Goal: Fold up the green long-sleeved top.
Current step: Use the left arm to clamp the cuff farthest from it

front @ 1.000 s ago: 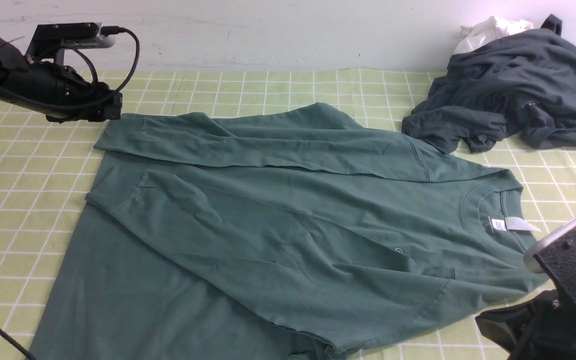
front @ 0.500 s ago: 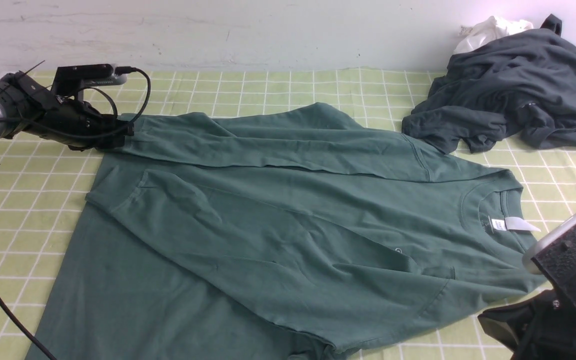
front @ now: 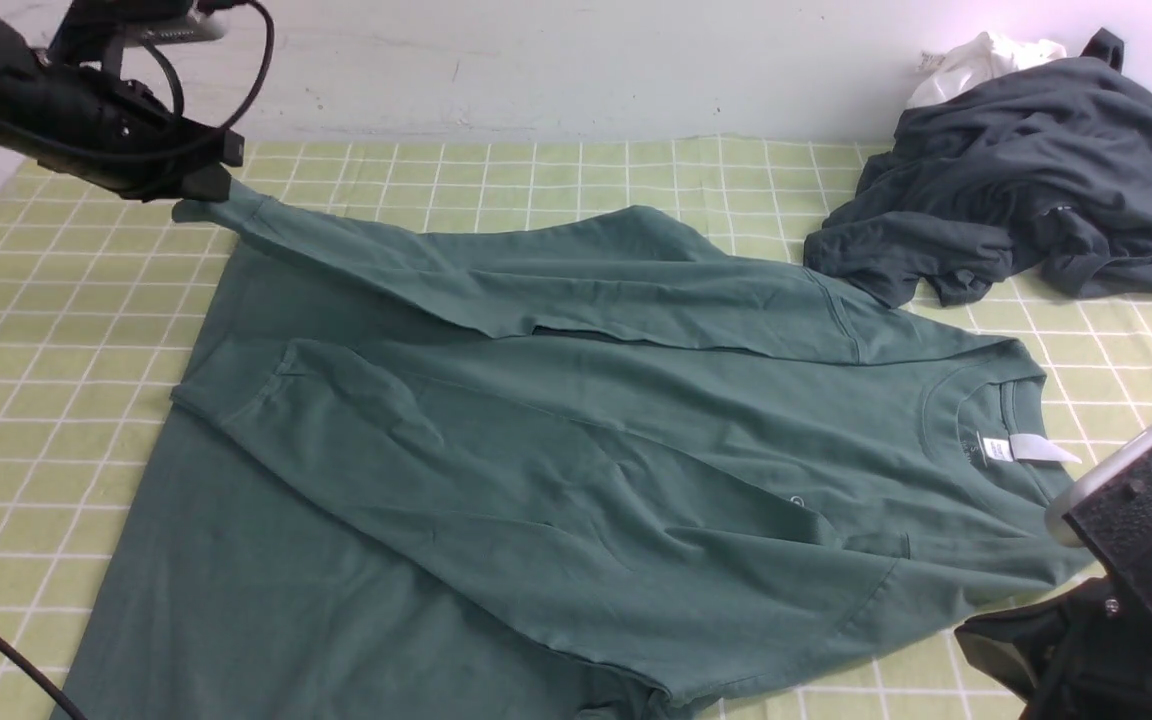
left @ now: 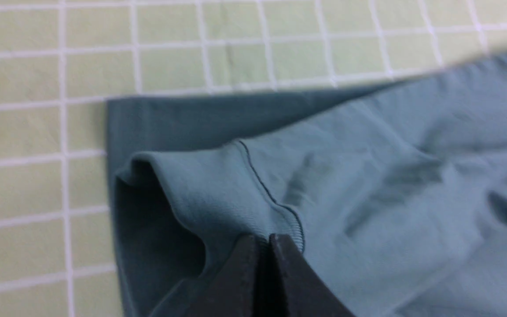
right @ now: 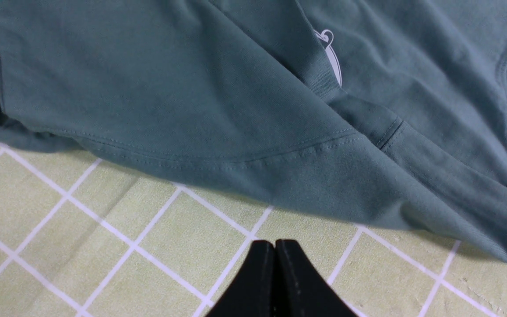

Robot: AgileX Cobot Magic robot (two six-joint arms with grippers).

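The green long-sleeved top (front: 556, 440) lies spread on the checked cloth, neck and white label (front: 1026, 448) to the right, both sleeves folded across the body. My left gripper (front: 198, 190) is shut on the ribbed cuff (left: 218, 193) of the far sleeve and holds it raised at the far left. The pinch also shows in the left wrist view (left: 266, 240). My right gripper (right: 274, 244) is shut and empty over bare cloth just off the top's near shoulder edge (right: 324, 185). The round white logo (right: 333, 61) peeks out from under a fold.
A dark charcoal garment (front: 1026, 190) lies heaped at the far right, with a small white cloth (front: 981, 60) behind it. A pale wall runs along the back. The yellow-green checked cloth (front: 36, 330) shows to the left and along the back.
My left gripper dipped to the far sleeve's cuff, shut on it and has lifted it up, pulling the sleeve taut. The right arm has not moved.
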